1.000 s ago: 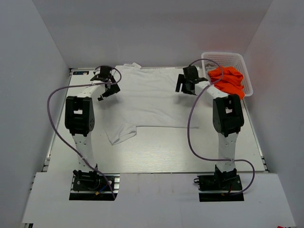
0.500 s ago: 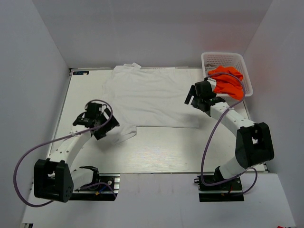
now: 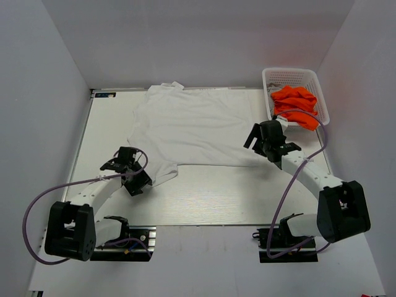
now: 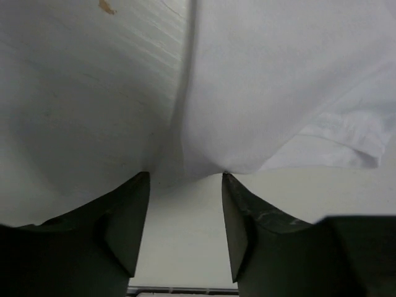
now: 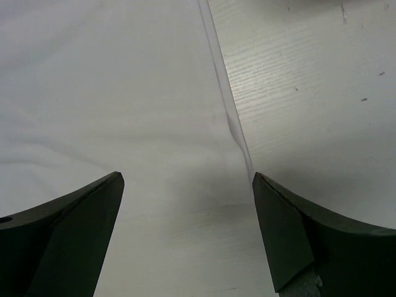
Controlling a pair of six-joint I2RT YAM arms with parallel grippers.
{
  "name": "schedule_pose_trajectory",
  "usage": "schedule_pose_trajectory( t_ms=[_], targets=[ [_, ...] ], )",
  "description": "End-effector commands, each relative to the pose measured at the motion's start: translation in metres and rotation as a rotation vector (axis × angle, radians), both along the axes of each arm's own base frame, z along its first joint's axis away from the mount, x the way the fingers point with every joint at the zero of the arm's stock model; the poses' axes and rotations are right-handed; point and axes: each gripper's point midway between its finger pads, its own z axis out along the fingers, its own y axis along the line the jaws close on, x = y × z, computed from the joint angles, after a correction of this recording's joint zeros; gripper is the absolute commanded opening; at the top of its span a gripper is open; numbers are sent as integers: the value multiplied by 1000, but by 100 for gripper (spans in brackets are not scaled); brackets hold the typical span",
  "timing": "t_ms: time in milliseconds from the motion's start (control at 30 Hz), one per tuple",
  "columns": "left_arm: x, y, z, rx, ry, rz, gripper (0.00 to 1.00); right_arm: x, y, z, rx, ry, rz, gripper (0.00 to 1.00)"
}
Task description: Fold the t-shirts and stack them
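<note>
A white t-shirt lies spread flat on the table. My left gripper is open and low at the shirt's near left corner. In the left wrist view the shirt's edge sits just ahead of the gripper, with nothing between the fingers. My right gripper is open wide over the shirt's near right part. In the right wrist view the gripper hangs over the cloth, with the shirt's side edge by the right fingertip. An orange t-shirt lies crumpled in the basket.
A white plastic basket stands at the table's far right corner. Grey walls close in the table on three sides. Bare table runs along the near side of the shirt. Purple cables loop off both arms.
Both arms have swung back from the shirt's far edge to its near corners. In the last half second each gripper moved a little nearer and lower.
</note>
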Motion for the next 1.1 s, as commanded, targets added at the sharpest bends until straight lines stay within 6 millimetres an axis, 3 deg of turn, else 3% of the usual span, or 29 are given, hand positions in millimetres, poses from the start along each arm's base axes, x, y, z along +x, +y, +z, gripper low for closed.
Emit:
schedule_pose_trajectory(
  t_ms=[0,233,267,300,500,700,833,933,1000,1067],
  targets=[
    [21,2,1,20,-77,12,59,-10,-2,-10,14,18,-4,90],
    [27,-1,-18,25,-31,-18,28,-31,-11,-33,-34,112,13,90],
    [29,-1,-20,28,-32,-27,6,-34,-11,-37,-43,127,24,90],
    [30,-1,-22,31,-19,-27,0,-36,-12,-38,-56,140,33,90],
    [45,3,-9,60,-88,-39,0,-41,-9,-54,-37,208,30,90],
    [65,-7,20,5,-243,-61,0,-29,-6,-66,27,199,-40,90],
    [67,-11,28,-10,-300,-92,0,-22,1,-71,77,192,-54,85],
    [70,-11,32,-13,-320,-91,0,-20,5,-72,110,194,-53,72],
    [69,-13,32,-21,-319,-96,0,-19,4,-71,111,190,-52,31],
    [74,-14,37,-19,-340,-103,0,-20,3,-72,108,195,-57,20]
  ],
)
